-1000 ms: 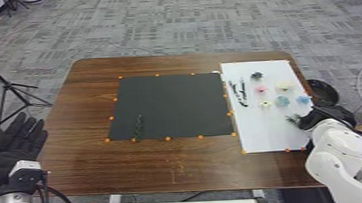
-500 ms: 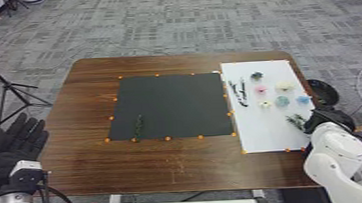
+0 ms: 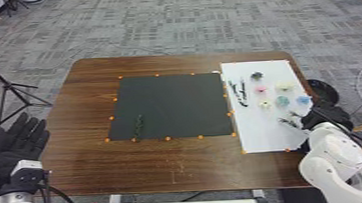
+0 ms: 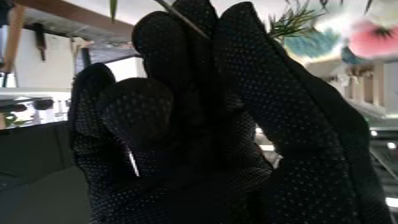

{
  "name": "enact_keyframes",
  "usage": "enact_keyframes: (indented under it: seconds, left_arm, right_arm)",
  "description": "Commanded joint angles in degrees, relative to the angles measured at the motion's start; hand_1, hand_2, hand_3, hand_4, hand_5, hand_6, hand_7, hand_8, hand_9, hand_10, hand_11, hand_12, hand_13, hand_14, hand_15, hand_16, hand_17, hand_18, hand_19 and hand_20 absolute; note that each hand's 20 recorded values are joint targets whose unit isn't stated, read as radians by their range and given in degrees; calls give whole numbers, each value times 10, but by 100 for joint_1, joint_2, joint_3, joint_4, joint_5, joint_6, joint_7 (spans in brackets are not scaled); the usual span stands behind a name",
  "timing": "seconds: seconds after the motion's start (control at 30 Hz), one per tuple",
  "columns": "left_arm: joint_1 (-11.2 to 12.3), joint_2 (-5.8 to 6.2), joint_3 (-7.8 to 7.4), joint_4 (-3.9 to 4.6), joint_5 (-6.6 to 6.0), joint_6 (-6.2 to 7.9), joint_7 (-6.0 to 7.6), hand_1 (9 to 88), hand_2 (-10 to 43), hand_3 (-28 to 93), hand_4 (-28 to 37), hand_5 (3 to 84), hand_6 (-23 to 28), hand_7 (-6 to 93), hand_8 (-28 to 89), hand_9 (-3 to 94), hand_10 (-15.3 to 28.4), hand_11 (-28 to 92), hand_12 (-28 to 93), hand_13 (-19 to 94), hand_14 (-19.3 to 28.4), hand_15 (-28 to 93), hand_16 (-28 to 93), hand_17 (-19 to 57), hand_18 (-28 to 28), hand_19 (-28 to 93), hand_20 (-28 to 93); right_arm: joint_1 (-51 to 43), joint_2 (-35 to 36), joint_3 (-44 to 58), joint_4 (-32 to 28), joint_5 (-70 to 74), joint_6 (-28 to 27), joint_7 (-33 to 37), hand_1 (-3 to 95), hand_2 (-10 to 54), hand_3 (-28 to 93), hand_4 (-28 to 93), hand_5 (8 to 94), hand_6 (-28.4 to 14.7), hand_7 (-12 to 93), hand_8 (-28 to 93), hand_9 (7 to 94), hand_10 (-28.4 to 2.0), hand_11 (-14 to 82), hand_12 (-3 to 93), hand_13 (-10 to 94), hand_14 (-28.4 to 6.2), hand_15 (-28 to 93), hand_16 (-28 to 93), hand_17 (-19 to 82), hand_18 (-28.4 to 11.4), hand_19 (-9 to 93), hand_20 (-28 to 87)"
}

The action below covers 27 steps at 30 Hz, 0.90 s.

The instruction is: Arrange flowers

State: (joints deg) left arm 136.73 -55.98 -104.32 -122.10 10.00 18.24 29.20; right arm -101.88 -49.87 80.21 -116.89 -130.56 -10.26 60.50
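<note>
Right robot hand (image 3: 328,117): located at the 3 to 4 o'clock edge of the white board (image 3: 259,135). Fingers partly curled and close together; in the right wrist view, a thin stem (image 4: 182,19) lies across them. Whether it is gripped cannot be determined.

Left robot hand (image 3: 16,143): located at 9 o'clock of the brown tabletop (image 3: 181,164), palm up, fingers straight and spread.

On the board, a dark flower (image 3: 257,76) is recorded at 12 o'clock, with a pink flower (image 3: 260,89) between it and the centre. A cream flower (image 3: 284,85) lies at 1 o'clock, a pale yellow flower (image 3: 266,104) near the centre, a teal flower (image 3: 282,101) just beside it, and a blue flower (image 3: 303,100) at 3 o'clock. Dark stems (image 3: 240,94) lie between 10 and 11 o'clock. A leafy sprig (image 3: 290,121) lies between 4 and 5 o'clock, near the right robot hand.

The black mat (image 3: 170,100), at the board's 9 o'clock, carries a green sprig (image 3: 138,125) between 7 and 8 o'clock. A dark basket (image 3: 326,93) stands near the board's 3 o'clock side.
</note>
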Motion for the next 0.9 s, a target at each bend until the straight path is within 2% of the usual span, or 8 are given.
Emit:
enact_keyframes:
  seconds: [0.03,0.2,0.27,0.4,0.63,0.73,0.83,0.9]
  left_arm:
    - [68,-18,32,-21,-14,28,20,233,174,712,-283,436,73,134,-101,376,154,239,93,275,146,343,-58,-56,118,266,119]
    - [65,-27,27,-29,3,39,4,233,174,712,-283,435,73,134,-100,376,154,239,92,275,147,343,-58,-56,118,267,119]
    - [72,29,31,-28,-23,44,24,234,174,711,-283,435,73,134,-100,376,154,239,93,275,147,343,-58,-56,119,267,119]
    - [79,39,31,-33,-30,60,47,242,188,738,-283,437,74,134,-100,376,154,240,92,275,147,343,-58,-56,119,267,119]
    - [-5,109,151,-14,-27,61,19,241,182,724,-283,437,73,136,-101,377,154,240,93,276,146,344,-58,-56,119,267,119]
    - [-69,26,133,-4,77,85,-113,239,180,724,-283,436,73,136,-100,377,154,240,93,275,147,344,-58,-57,119,268,120]
    - [-105,30,216,19,66,139,-159,238,179,722,-283,437,73,136,-100,377,155,242,93,275,147,344,-59,-56,118,267,119]
    - [-127,30,246,27,62,99,-180,237,179,722,-283,437,74,136,-101,377,154,241,93,275,147,344,-59,-56,118,267,119]
  right_arm:
    - [54,180,-15,-665,153,605,-103,512,-89,710,-218,758,-24,412,197,771,-140,333,471,748,-104,718,345,377,-280,867,286]
    - [544,197,-528,-923,124,744,-398,510,-77,709,-218,753,-24,431,199,770,-143,358,452,757,-101,713,347,382,-280,875,285]
    - [817,171,-810,-988,302,832,-606,511,-73,708,-220,752,-23,433,200,770,-144,359,453,757,-101,712,348,383,-280,877,285]
    - [1598,-12,-1674,-892,280,871,-1043,515,-66,709,-226,748,-24,438,201,768,-141,361,457,760,-95,711,349,387,-277,880,284]
    - [2714,-802,-2779,-273,621,488,-1332,490,-71,741,-173,741,-24,472,191,778,-138,353,473,778,-80,692,350,402,-273,883,283]
    - [3029,-1202,-3131,116,658,363,-1368,482,-73,744,-147,736,-24,497,183,782,-141,356,476,782,-79,690,352,404,-274,885,283]
    - [3287,-1391,-3491,511,810,438,-1637,479,-72,744,-140,735,-23,509,177,784,-141,362,475,787,-77,689,353,409,-273,887,283]
    - [3497,-1578,-3736,858,695,381,-1729,477,-70,743,-137,735,-21,516,172,789,-139,369,474,794,-74,690,353,414,-272,891,283]
